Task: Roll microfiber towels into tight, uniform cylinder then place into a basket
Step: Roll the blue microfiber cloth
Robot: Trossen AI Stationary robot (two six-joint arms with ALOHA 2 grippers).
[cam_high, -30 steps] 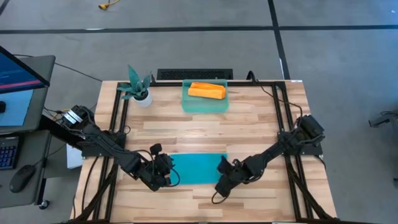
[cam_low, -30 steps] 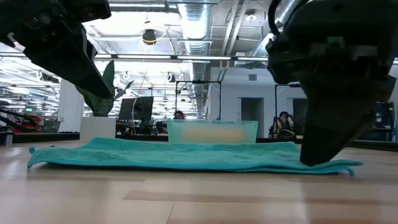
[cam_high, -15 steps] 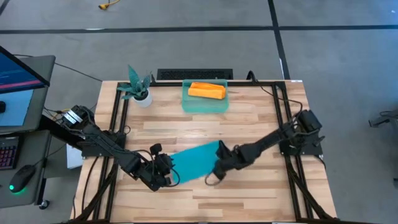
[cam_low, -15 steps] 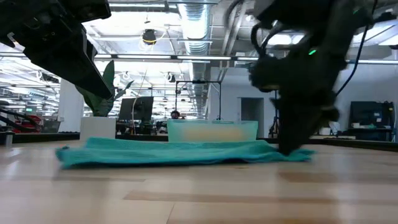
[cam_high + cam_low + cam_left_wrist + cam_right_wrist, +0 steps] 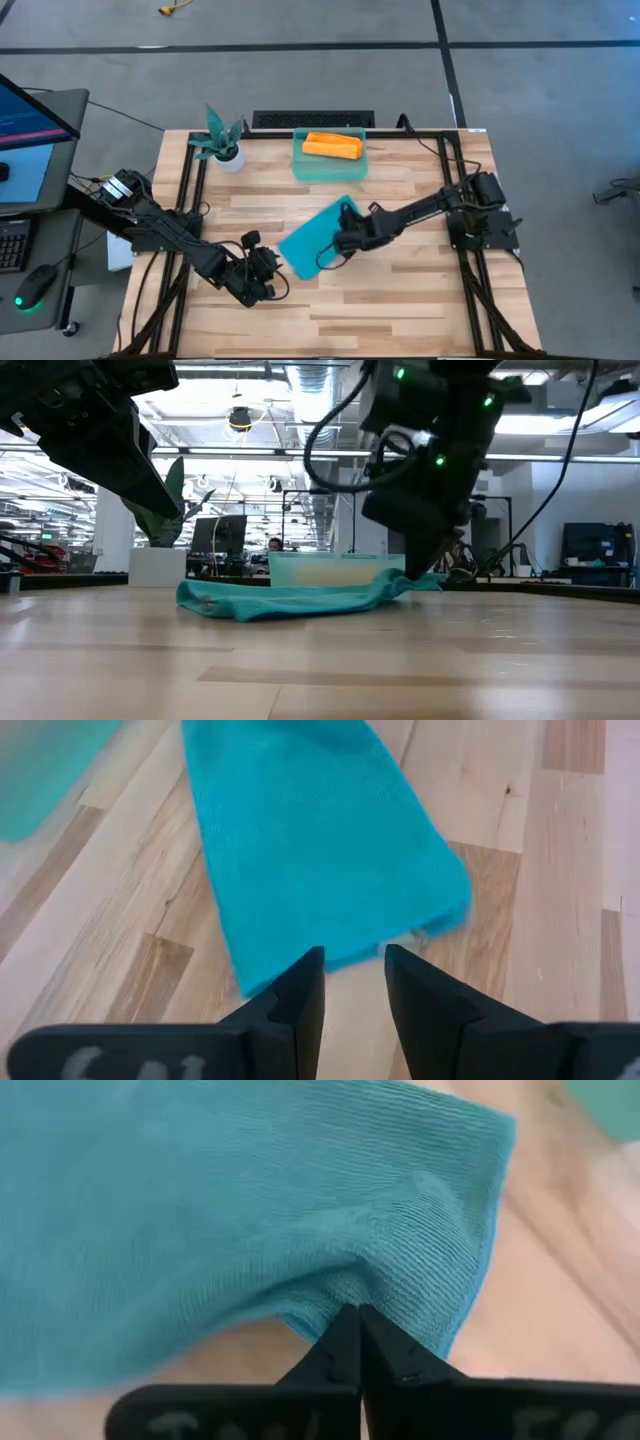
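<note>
The teal towel is pinched at its 3 o'clock edge by the right gripper, fingers closed on the cloth, for repositioning. The left gripper, slightly parted and empty, is parked at the towel's 7 o'clock.

Bare wood on near half of table, room to pass. Teal towel lies diagonal mid-table, right gripper pinching its edge. Left gripper just beside towel's near corner. Basket and potted plant block far edge.

no legible text, labels or numbers anywhere
</note>
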